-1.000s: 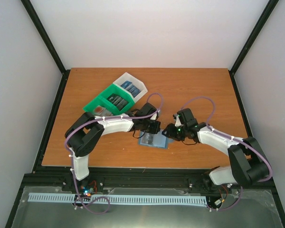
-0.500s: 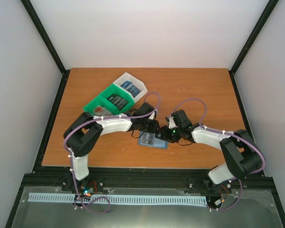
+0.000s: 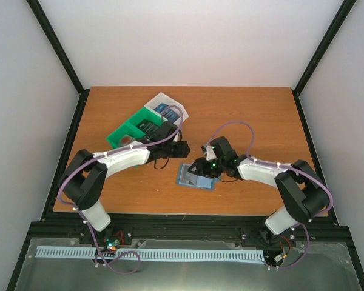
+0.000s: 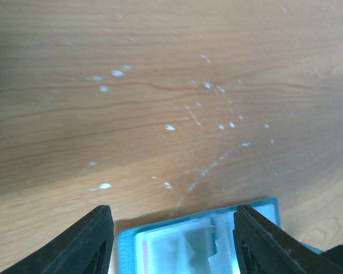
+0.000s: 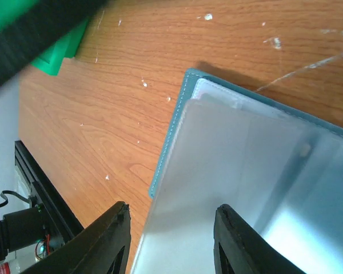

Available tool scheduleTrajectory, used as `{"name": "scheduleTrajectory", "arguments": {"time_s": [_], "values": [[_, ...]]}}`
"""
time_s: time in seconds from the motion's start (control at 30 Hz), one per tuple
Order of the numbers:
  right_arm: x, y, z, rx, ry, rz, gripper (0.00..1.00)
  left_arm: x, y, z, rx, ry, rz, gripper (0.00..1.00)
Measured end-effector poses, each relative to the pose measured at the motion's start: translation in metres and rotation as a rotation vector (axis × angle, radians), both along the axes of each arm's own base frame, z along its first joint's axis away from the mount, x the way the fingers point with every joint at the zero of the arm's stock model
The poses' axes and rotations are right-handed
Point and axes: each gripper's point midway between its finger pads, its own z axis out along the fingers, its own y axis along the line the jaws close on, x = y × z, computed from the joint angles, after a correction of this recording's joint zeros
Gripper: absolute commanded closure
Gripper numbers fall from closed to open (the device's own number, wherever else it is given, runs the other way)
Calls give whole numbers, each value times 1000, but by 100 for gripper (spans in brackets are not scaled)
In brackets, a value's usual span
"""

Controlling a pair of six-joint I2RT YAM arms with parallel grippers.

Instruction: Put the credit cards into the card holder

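Card holder (image 3: 196, 176): we count one, open on the wooden surface (image 3: 249, 115). Two pincers: left pincer (image 4: 172, 212) released, right pincer (image 5: 171, 207) parted over its clear sleeve. Credit cards (image 3: 150, 128) sit in green bin (image 3: 128, 130) and white bin (image 3: 170, 106), count unclear. White walls around.

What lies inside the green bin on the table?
Dark cards lie in a compartment of the green bin. The left arm hides part of the bin; what lies there cannot be seen.

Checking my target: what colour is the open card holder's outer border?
Teal-blue; the small folding card holder shows it best in the right wrist view.
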Motion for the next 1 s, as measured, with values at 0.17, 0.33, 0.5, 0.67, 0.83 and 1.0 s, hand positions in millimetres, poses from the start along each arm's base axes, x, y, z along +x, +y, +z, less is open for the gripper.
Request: {"name": "scheduleTrajectory", "arguments": {"time_s": [0.17,0.33,0.5,0.67,0.83,1.0], "values": [[1,13,-7,-11,13,28,59,9,31,13,18,-36,81,37],[3,22,-20,-29,37,38,59,14,51,31,25,-80,132,35],[5,24,-29,-41,56,27,59,17,66,48,16,-128,142,31],[15,24,-25,-54,22,-4,59,18,82,60,24,-168,145,27],[22,18,-3,-60,-47,-46,60,12,96,70,17,-197,136,25],[30,7,23,-81,-124,-110,60,7,117,75,4,-200,152,26]]}}
